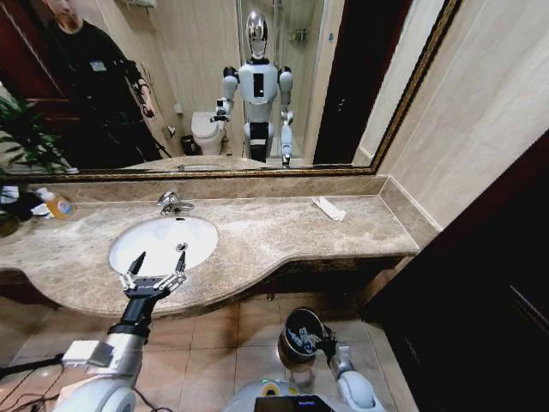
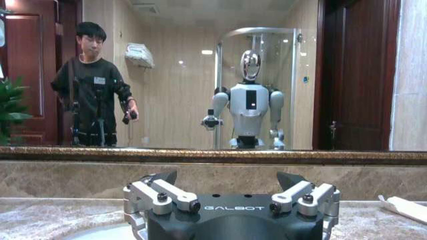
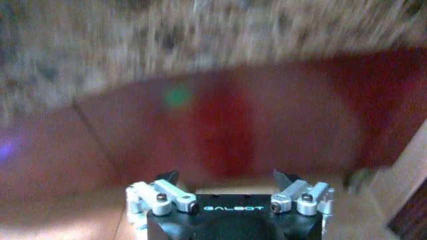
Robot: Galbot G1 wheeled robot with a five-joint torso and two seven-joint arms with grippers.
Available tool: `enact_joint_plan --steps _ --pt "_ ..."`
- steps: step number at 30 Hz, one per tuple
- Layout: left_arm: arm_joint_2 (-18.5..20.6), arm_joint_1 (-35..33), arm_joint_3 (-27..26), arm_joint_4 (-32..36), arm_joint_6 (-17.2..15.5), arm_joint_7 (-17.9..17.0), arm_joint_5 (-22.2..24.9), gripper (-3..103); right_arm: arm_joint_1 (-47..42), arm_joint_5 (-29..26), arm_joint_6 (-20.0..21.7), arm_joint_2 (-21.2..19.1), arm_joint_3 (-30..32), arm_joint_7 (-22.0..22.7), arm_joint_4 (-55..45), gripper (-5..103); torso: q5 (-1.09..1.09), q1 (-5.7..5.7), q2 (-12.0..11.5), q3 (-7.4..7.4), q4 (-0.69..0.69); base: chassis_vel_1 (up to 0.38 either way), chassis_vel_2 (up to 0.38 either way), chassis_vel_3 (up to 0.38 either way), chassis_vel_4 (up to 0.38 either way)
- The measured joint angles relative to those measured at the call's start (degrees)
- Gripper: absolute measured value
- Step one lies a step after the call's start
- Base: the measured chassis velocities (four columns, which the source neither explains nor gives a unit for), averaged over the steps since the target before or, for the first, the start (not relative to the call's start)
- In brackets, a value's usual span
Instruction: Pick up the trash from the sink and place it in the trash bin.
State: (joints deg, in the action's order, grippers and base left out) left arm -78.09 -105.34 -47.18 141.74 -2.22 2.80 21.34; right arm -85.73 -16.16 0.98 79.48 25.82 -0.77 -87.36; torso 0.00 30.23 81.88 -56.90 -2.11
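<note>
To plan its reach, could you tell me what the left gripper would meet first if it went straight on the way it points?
Probably the backsplash below the mirror. The open left gripper points across the sink, seemingly above it; depth is unclear.

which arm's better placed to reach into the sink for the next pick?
Left. The left gripper hovers open over the sink's near rim. The right gripper hangs low by the floor beside the trash bin, below the countertop. No trash is discernible in the basin.
</note>
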Motion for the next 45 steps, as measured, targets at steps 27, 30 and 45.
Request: enact_joint_plan --steps 27,30,45 --pt "-0.01 0.0 0.0 0.0 0.0 0.0 0.0 100 8.06 -10.46 13.45 -9.76 5.92 4.86 -32.07 100 0.01 0.0 0.0 0.0 0.0 0.0 0.0 0.0 0.0" --pt "0.0 0.0 0.0 0.0 0.0 0.0 0.0 100 14.9 -12.99 14.46 -12.76 4.24 4.89 -26.28 100 0.01 0.0 0.0 -0.01 0.0 0.0 0.0 0.0 0.0" --pt "0.0 0.0 0.0 0.0 0.0 0.0 0.0 100 44.46 -18.22 15.63 -17.17 -2.72 1.15 7.93 100 0.0 0.01 -0.01 -0.01 0.0 0.0 0.0 0.0 0.0"
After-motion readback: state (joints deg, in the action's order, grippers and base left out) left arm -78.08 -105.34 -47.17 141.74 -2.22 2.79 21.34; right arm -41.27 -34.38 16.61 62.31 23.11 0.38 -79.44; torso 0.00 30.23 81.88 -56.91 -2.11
